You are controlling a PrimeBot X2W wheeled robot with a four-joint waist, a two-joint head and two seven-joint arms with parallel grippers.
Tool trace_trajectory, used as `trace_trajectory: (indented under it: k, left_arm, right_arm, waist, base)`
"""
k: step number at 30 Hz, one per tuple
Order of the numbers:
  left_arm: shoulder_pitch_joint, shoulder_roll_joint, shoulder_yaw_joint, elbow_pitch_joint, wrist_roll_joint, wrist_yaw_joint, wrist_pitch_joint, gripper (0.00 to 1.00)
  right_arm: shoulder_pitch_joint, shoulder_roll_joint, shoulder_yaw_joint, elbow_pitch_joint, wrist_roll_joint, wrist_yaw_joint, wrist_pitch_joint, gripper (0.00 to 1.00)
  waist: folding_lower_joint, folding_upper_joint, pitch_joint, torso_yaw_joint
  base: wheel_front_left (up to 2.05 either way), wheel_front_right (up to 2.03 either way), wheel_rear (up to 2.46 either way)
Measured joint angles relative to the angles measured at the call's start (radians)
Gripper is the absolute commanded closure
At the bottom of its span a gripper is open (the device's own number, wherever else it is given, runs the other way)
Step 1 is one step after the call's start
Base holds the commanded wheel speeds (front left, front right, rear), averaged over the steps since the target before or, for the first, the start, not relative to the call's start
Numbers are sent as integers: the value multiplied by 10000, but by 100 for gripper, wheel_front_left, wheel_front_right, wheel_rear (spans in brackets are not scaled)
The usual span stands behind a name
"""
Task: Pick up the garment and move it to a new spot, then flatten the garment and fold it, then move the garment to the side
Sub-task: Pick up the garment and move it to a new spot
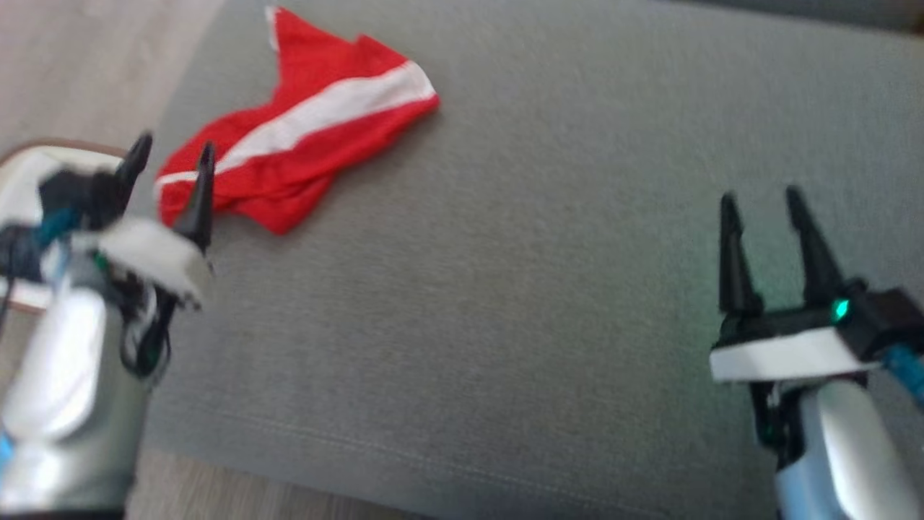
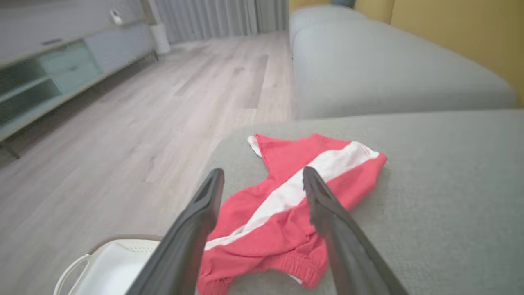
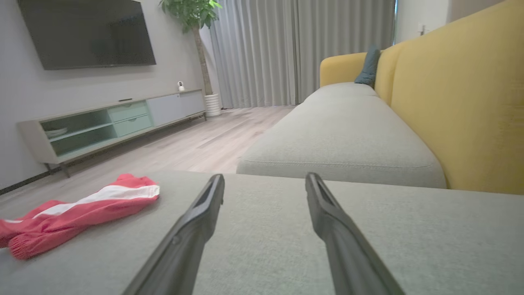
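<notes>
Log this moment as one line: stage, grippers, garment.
stage: before pickup | left gripper: open, aimed at red garment | right gripper: open, over bare cushion | red garment: crumpled, unheld, near cushion's left edge

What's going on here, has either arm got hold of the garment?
Not yet. The red and white garment lies crumpled near the left edge of the grey sofa cushion. The left gripper is open and hovers by its near end, gripping nothing. The right gripper is open over bare cushion, well off to the side.
</notes>
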Motion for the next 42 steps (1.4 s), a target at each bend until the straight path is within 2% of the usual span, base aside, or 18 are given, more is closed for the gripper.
trace_trajectory:
  k: [8, 13, 19, 24, 30, 31, 36, 42]
  left_arm:
    - [-2649, 1638, -3588, 1726, -2683, -42, 2040, 0]
    - [-3541, 2429, -5106, 2652, -3875, -40, 2861, 0]
    - [-4465, 2729, -6153, 3607, -5012, -42, 3308, 0]
    - [-5113, 2784, -6562, 4276, -5605, -52, 3386, 0]
    - [-5537, 2828, -7173, 4368, -6470, -46, 3699, 1]
    - [-5664, 2842, -7380, 4368, -6725, -46, 3670, 100]
    - [-5738, 2771, -7891, 4692, -6809, -44, 2686, 100]
    - [-5744, 2688, -8293, 5336, -6249, -42, 876, 100]
  right_arm:
    - [-783, -12, -382, -1080, -244, 0, 234, 0]
    - [-864, -13, -349, -1517, -330, 0, 410, 0]
    - [-866, -13, -428, -1835, -430, 0, 499, 0]
    - [-936, -13, -520, -2056, -516, 0, 577, 0]
    - [-1094, -13, -570, -2263, -591, 0, 662, 0]
    - [-1095, -13, -585, -2314, -591, 0, 734, 0]
    - [-1091, -13, -614, -2259, -602, 0, 742, 0]
    - [-1076, -13, -583, -1743, -476, 0, 556, 0]
  waist:
    - [1, 0, 1299, -845]
    - [1, 0, 1927, -1335]
    - [0, 0, 2467, -1715]
    - [-1, 0, 2741, -1826]
    - [-2, 0, 2940, -1800]
    - [-2, 0, 2970, -1766]
    - [-1, 0, 2756, -1703]
    - [-1, 0, 2091, -1685]
  base:
    - [0, 0, 0]
    - [0, 0, 0]
    - [0, 0, 0]
    - [0, 0, 0]
    - [0, 0, 0]
    - [0, 0, 0]
    - [0, 0, 0]
    - [0, 0, 0]
